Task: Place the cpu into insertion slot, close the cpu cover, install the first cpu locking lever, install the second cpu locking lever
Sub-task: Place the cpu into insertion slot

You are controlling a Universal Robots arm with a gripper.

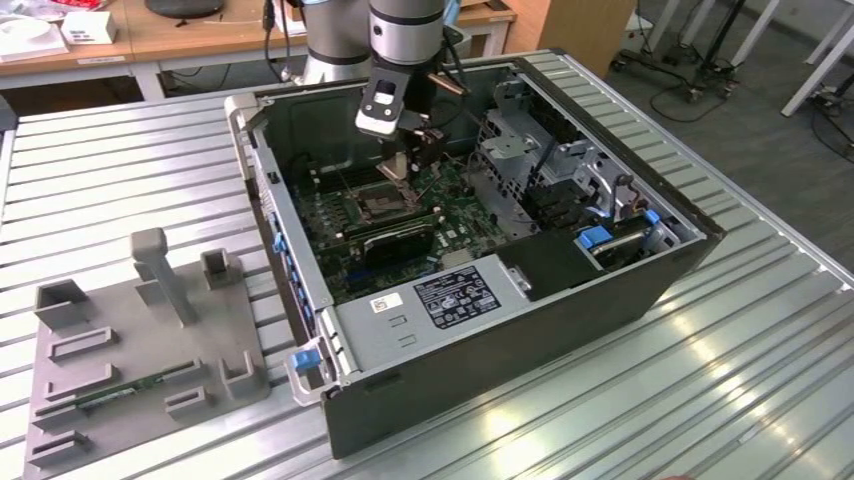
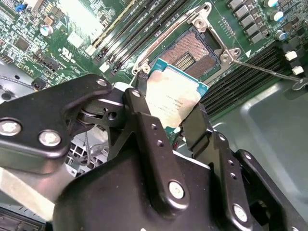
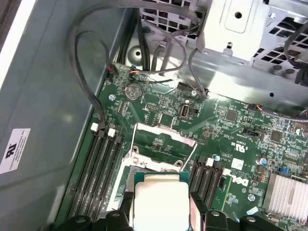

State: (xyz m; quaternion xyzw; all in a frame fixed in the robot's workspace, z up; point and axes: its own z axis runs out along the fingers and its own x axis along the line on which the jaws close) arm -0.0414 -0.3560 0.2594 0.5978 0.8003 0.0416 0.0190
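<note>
Second wrist view: flat silvery cpu.

cpu between the fingers, apparently just above insertion slot, memory slots alongside

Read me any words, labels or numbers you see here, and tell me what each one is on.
No text is clear enough to quote.
Power supply sticker: too small.
cpu top: faint print, unreadable.
Case wall label: blurred.
Motherboard markings: too small.
</note>
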